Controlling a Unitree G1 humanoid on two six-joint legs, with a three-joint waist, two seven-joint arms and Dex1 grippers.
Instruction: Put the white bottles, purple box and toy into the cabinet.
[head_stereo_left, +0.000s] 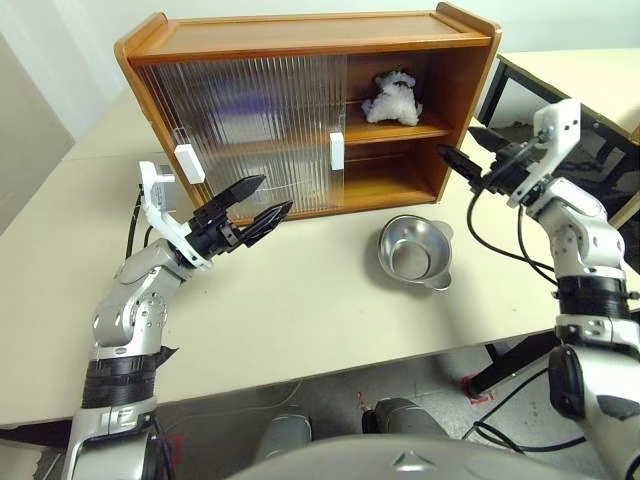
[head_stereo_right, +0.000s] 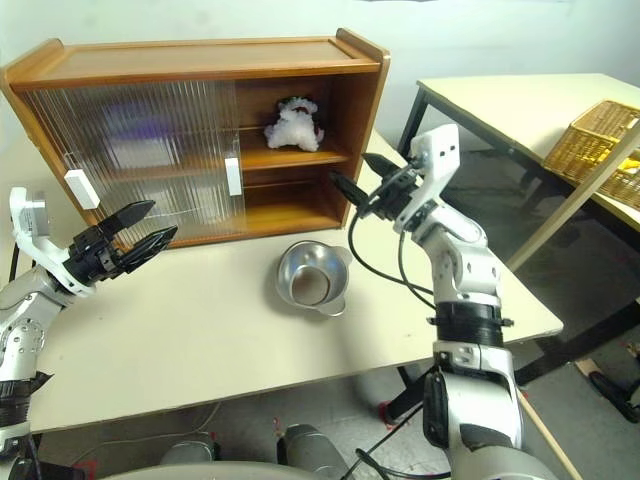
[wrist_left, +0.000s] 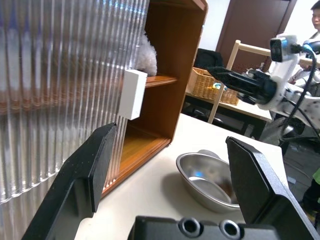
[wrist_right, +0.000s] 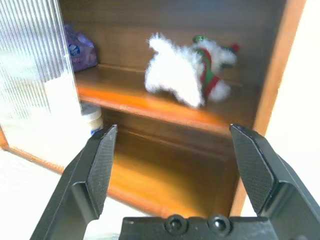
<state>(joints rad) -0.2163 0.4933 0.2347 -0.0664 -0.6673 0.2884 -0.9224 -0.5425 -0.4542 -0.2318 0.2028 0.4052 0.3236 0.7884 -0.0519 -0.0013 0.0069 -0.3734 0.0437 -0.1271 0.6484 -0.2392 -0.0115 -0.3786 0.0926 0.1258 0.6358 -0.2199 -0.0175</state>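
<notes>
Hovering wide open and empty, right gripper (head_stereo_left: 472, 150) just right of the cabinet (head_stereo_left: 300, 40); left gripper (head_stereo_left: 256, 203) likewise gaping, holding nothing, near the sliding doors; toy (head_stereo_left: 393, 99) lying on the upper shelf, purple box (wrist_right: 79, 51) further left there, a white bottle (wrist_right: 91, 119) below; plush likely light, squashy, best pinched mid-body

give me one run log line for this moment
toy: on cabinet upper shelf, open side | purple box: upper shelf, behind door | left tool: open, empty | right tool: open, empty | steel bowl: on table
</notes>
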